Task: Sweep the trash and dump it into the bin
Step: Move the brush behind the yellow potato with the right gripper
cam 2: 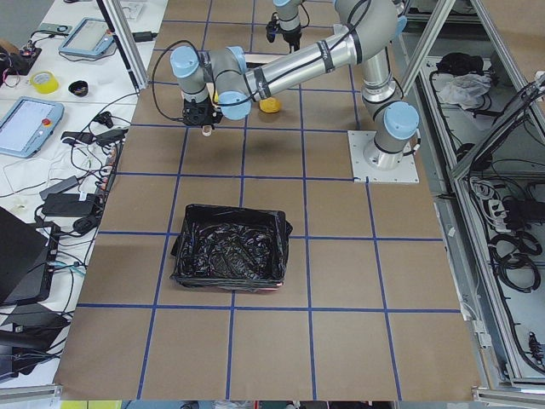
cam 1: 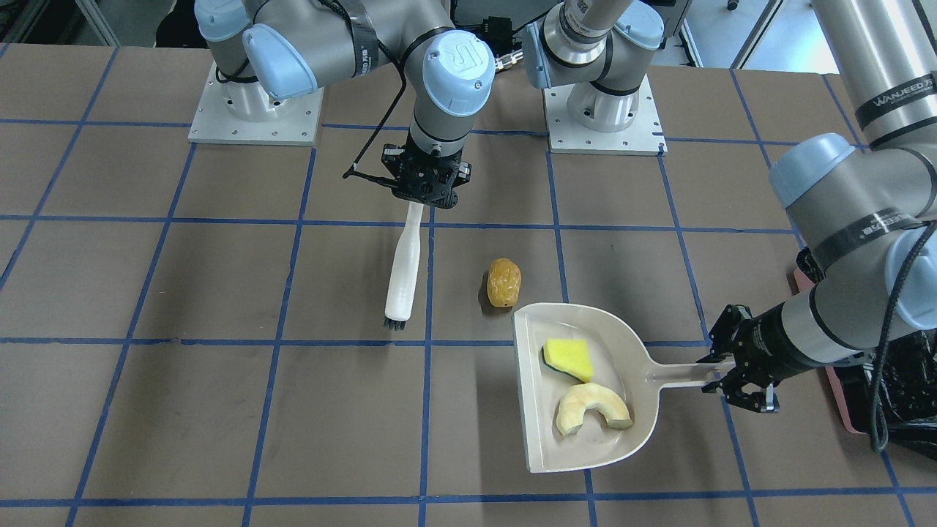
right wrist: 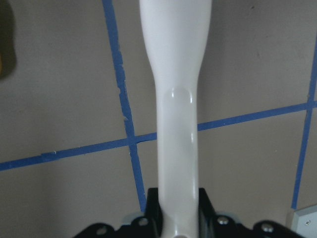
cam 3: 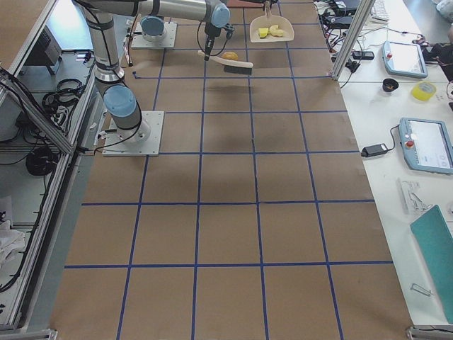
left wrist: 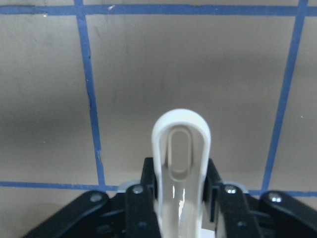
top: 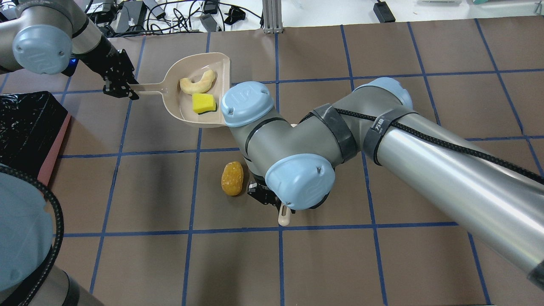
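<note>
The beige dustpan [cam 1: 538,417] hangs above the table with my left gripper [cam 1: 721,377] shut on its handle; the left wrist view shows the handle's looped end between the fingers. Two pieces of trash rest in the pan: a yellow-green wedge [cam 1: 569,359] and a pale crescent [cam 1: 591,408]. A golden-brown lump [cam 1: 504,282] sits on the table just beyond the pan's open edge. To its side, my right gripper [cam 1: 428,192] is shut on the white brush [cam 1: 404,271], bristles down well above the table. The bin [top: 55,140], pink-sided with a black bag, stands beside my left arm.
The table is brown with blue tape grid lines. Both arm bases [cam 1: 255,110] are bolted along the robot's edge. My right arm's elbow [top: 297,140] hangs over the table's middle in the overhead view. Cables and devices [top: 140,12] lie past the far edge.
</note>
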